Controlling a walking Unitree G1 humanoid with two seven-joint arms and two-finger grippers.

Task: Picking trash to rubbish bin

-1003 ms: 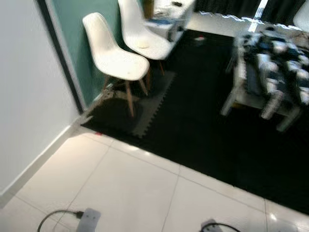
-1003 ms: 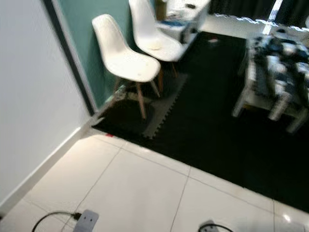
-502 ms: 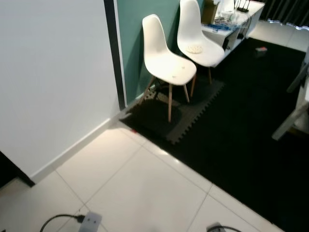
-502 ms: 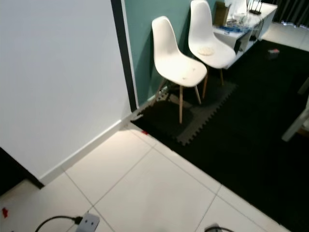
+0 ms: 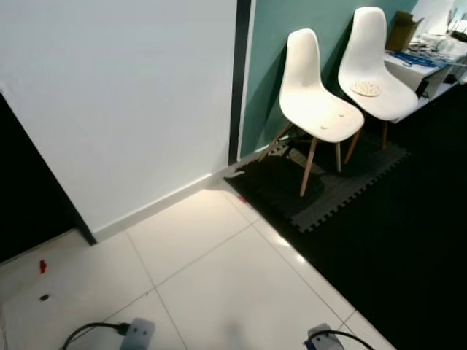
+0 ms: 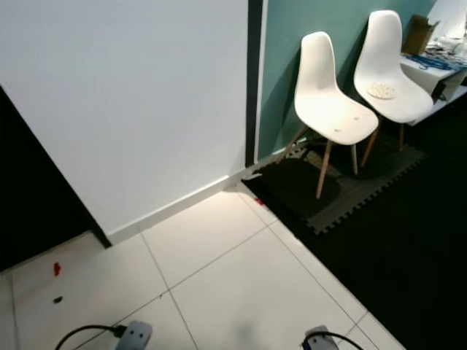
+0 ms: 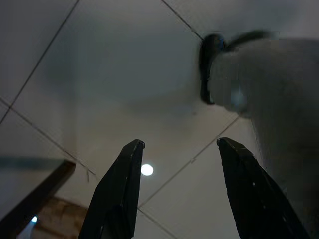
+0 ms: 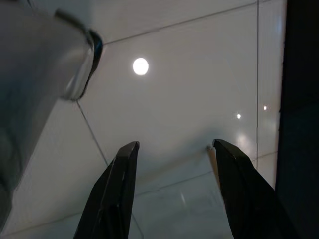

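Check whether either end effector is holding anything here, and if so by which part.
Nothing is held. The left end effector and the right end effector both hang open over the white floor tiles, with bare floor between their fingers.

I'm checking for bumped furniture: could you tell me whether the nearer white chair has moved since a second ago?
No. The nearer white chair still stands on the same grey foam mat beside the teal wall; the camera has turned left instead.

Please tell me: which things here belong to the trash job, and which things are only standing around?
For the job:
- small red scrap on the white tiles
- small dark bit near it
- left pincer, open, holding nothing
- right pincer, open, holding nothing

Just standing about:
- near white chair
- far white chair, with a round mat on its seat
- black foam mat
- white table
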